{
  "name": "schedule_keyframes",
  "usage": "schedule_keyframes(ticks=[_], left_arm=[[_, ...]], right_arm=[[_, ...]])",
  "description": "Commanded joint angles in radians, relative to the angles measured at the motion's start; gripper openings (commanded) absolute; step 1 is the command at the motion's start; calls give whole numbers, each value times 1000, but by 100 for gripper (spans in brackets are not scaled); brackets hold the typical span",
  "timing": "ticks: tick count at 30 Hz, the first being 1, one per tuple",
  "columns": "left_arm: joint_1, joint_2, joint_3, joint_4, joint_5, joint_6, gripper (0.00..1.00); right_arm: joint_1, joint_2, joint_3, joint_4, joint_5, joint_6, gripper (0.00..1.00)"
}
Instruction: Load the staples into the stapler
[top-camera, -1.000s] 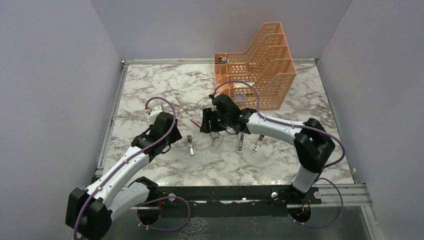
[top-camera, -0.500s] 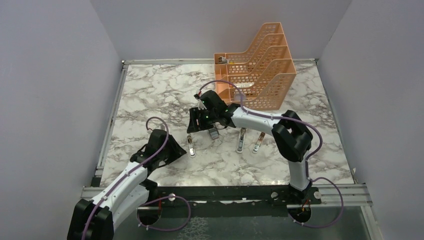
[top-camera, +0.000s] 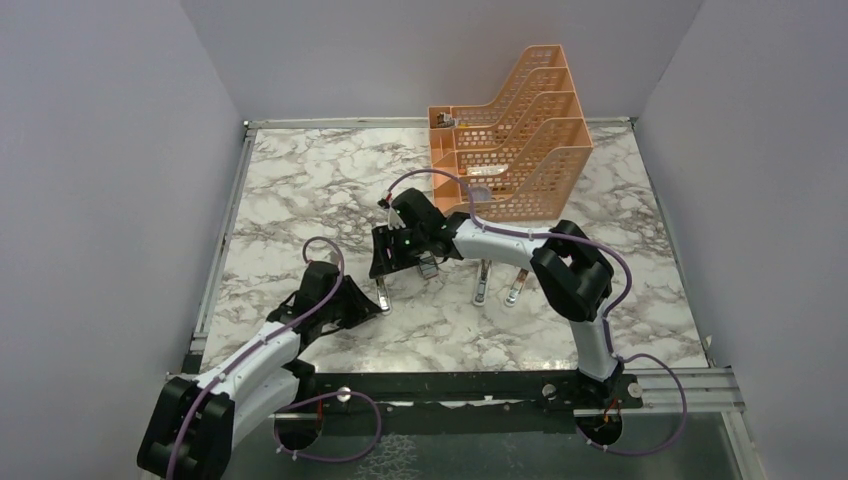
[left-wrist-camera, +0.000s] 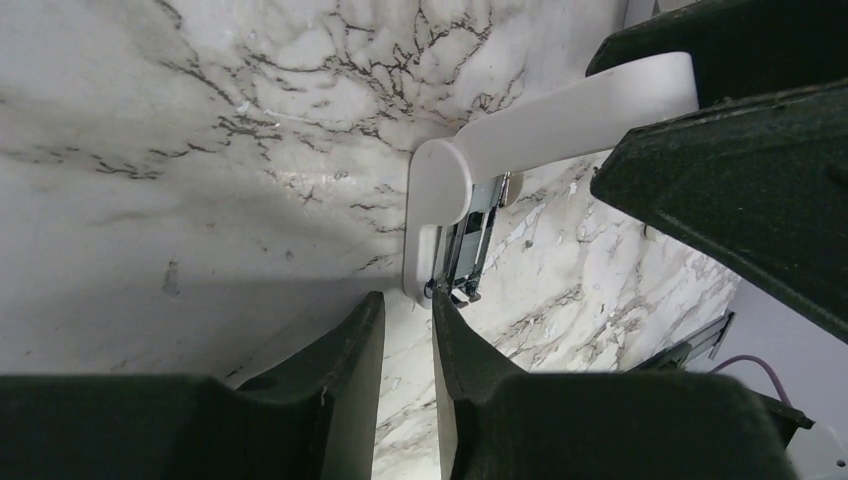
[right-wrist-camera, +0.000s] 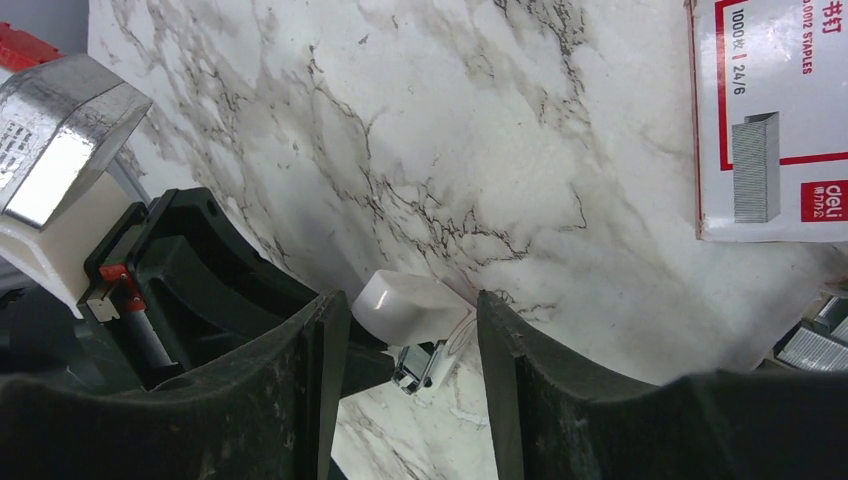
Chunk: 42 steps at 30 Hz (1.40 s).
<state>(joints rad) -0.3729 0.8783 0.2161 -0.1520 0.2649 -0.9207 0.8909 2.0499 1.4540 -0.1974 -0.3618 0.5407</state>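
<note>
We see the white stapler (top-camera: 383, 294) lying on the marble table (top-camera: 300, 190), near the front edge, with both arms meeting over it. In the left wrist view its metal channel shows under the white upper arm.

The left gripper (left-wrist-camera: 405, 302) is low over the table, just before the near end of the stapler. Its jaws are almost together. Only a narrow gap of marble shows between the fingers (left-wrist-camera: 350, 345), and they hold nothing.

The right gripper (right-wrist-camera: 410, 310) comes from the far side, and its jaws stand apart. The rounded white end of the stapler is between the two fingers (right-wrist-camera: 500, 380), very close to each of them. We cannot tell if they touch it.

The staples (right-wrist-camera: 815, 345) are grey metal strips at the lower right corner of the right wrist view. They lie on the table just below the box (right-wrist-camera: 765, 120), which has a white label with red print. They are apart from the stapler, on the right arm's side, and no gripper touches them.

Behind, at the far side of the table, stands an orange file rack (top-camera: 510, 150). Two more slim metal things (top-camera: 481, 283) lie to the right of the stapler, and we cannot tell what they are.
</note>
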Motion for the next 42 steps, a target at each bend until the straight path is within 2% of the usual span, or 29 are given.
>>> schedule_keyframes(ticks=[1, 6, 14, 32, 38, 42], left_arm=[[8, 43, -2, 65, 7, 24, 25], [8, 64, 27, 3, -33, 57, 19], [8, 114, 24, 7, -29, 61, 15], [8, 167, 72, -55, -114, 89, 14], [8, 189, 81, -46, -105, 101, 14], [8, 195, 83, -46, -105, 103, 14]], right_arm=[[5, 13, 24, 19, -35, -24, 53], [4, 2, 8, 18, -35, -30, 49], [17, -13, -3, -5, -17, -46, 45], [112, -118, -96, 17, 222, -75, 26], [141, -117, -107, 21, 304, -79, 27], [141, -105, -79, -8, 391, -25, 39]])
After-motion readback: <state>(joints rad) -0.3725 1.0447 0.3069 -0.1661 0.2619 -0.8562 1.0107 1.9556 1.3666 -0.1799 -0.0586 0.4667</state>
